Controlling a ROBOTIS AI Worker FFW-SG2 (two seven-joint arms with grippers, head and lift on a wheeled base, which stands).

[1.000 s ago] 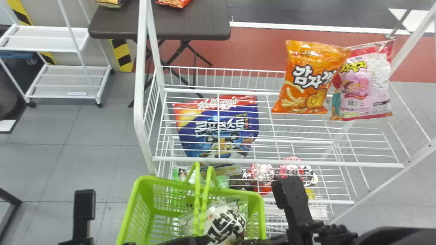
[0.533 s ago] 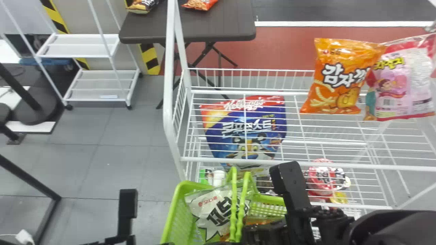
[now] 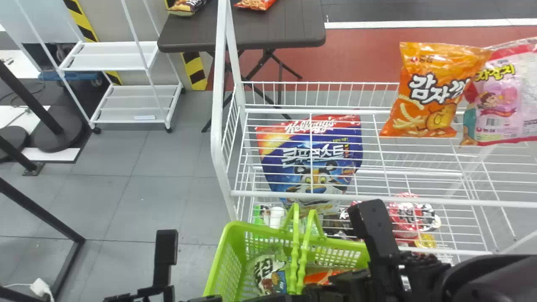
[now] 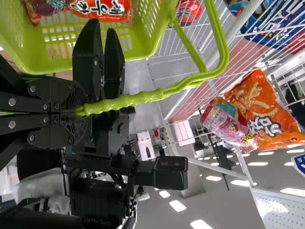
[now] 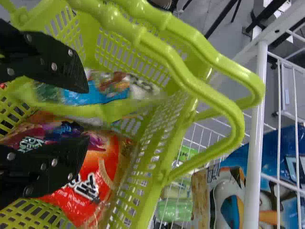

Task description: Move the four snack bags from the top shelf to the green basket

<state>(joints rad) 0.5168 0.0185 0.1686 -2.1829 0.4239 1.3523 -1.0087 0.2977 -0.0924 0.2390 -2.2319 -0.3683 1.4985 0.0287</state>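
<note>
Left hand (image 4: 82,113) closed on basket handles (image 4: 138,98), likely steadying green basket (image 3: 226,256) in front of rack, close for short carries. Right hand (image 5: 87,114) spread wide, nothing between fingers, over basket's inside; looks like drop spot. White snack bag (image 3: 268,274) and red snack bag (image 5: 90,183) lie in basket: two down, by my count. Orange snack bag (image 3: 432,94) and pink snack bag (image 3: 501,98) stand side by side on top shelf (image 3: 335,196), fronts out, upper edges probably easiest to pinch.

2 shelf bags (image 3: 434,94), 2 in basket (image 3: 229,261)
</note>
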